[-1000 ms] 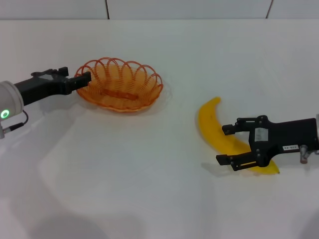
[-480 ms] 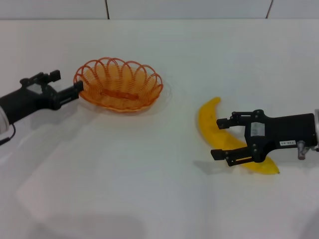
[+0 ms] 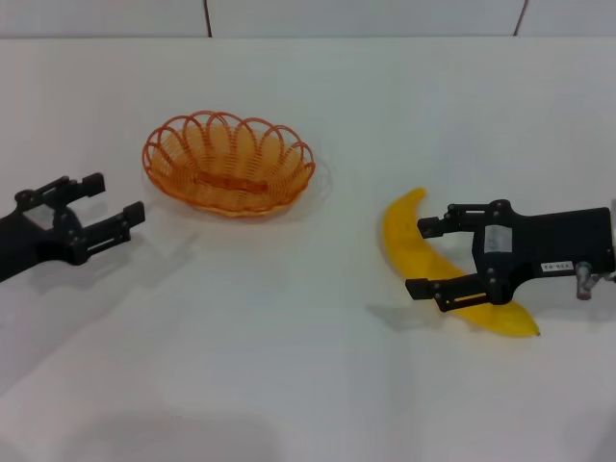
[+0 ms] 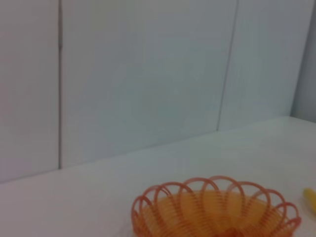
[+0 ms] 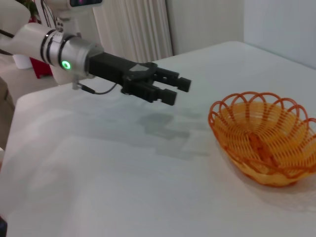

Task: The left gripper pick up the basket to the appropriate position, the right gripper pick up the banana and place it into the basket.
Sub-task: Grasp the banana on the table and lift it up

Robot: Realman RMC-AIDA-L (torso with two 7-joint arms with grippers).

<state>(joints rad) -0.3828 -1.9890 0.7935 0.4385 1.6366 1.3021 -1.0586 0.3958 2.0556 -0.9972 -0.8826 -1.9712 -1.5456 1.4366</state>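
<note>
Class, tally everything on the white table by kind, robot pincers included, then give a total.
Baskets: 1, the orange basket
Bananas: 1, the yellow banana
Pincers: 2, the left pincer open beside the basket, the right pincer open above the banana
Total: 4

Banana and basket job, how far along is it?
Done: the basket sits on the table; the left gripper is open, apart from it. In hand: the right gripper is open, fingers above the banana lying on the table. Left: grasping it and placing it into the basket.
</note>
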